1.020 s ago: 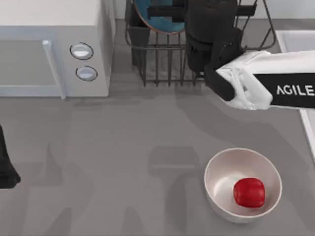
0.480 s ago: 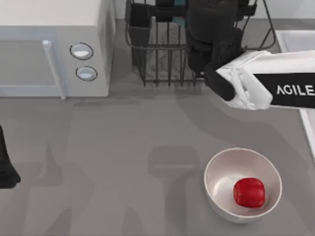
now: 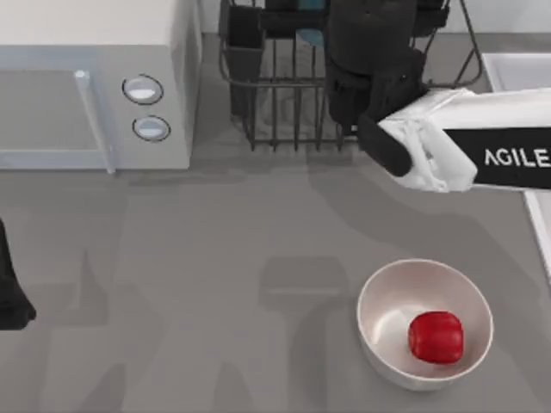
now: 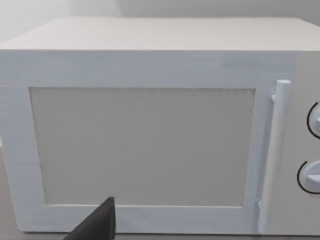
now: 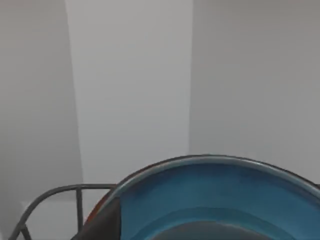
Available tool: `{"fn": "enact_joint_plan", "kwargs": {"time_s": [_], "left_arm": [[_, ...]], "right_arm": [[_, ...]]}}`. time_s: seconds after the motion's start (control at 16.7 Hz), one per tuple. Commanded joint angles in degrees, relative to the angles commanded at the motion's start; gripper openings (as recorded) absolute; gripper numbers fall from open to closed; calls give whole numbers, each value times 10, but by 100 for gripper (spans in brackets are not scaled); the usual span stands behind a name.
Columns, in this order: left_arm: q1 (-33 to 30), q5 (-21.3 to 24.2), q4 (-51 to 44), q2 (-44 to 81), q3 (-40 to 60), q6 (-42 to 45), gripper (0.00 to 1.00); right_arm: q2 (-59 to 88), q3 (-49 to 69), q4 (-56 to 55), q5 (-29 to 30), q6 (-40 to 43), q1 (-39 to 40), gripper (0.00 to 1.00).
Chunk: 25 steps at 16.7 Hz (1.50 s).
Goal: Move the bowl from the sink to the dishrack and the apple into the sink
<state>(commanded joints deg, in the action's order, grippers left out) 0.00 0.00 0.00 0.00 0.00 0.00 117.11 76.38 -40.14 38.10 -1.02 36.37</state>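
The teal-blue bowl (image 5: 215, 200) stands on edge inside the dishrack (image 3: 275, 95) at the table's back; the right wrist view has its rim and blue inside close up. From above only slivers of the bowl (image 3: 311, 37) peek between the bars. My right gripper (image 3: 297, 19) reaches over the rack at the bowl, its arm (image 3: 456, 146) stretching in from the right. The red apple (image 3: 436, 335) lies in an off-white bowl (image 3: 387, 301) at the front right. A corner of the sink (image 3: 516, 67) is at the right edge. My left arm (image 3: 10, 297) is parked at the left edge.
A white microwave (image 3: 86, 86) fills the back left, with two round knobs (image 3: 143, 89); the left wrist view faces the microwave door (image 4: 140, 145) and its handle (image 4: 277, 150). The rack's dark utensil cup (image 3: 243, 39) stands at its left corner. Grey tabletop spreads across the middle.
A second ago the bowl lay tilted and widely visible at the rack's top. It has since sunk behind the bars, leaving only slivers visible. The arms have barely moved.
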Motion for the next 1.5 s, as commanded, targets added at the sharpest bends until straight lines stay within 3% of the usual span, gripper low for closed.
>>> {"fn": "enact_joint_plan", "kwargs": {"time_s": [0.18, 0.42, 0.96, 1.26, 1.5], "left_arm": [[0, 0, 0, 0, 0, 0, 100], [0, 0, 0, 0, 0, 0, 100], [0, 0, 0, 0, 0, 0, 100], [0, 0, 0, 0, 0, 0, 100], [0, 0, 0, 0, 0, 0, 100]], "right_arm": [[-36, -33, 7, -27, 0, -16, 100], [-167, -154, 39, -111, -1, -65, 100], [-751, -557, 229, -317, -13, -230, 100], [-1030, -711, 339, -370, -5, -314, 100], [-1147, -758, 391, -381, 6, -355, 100]]}}
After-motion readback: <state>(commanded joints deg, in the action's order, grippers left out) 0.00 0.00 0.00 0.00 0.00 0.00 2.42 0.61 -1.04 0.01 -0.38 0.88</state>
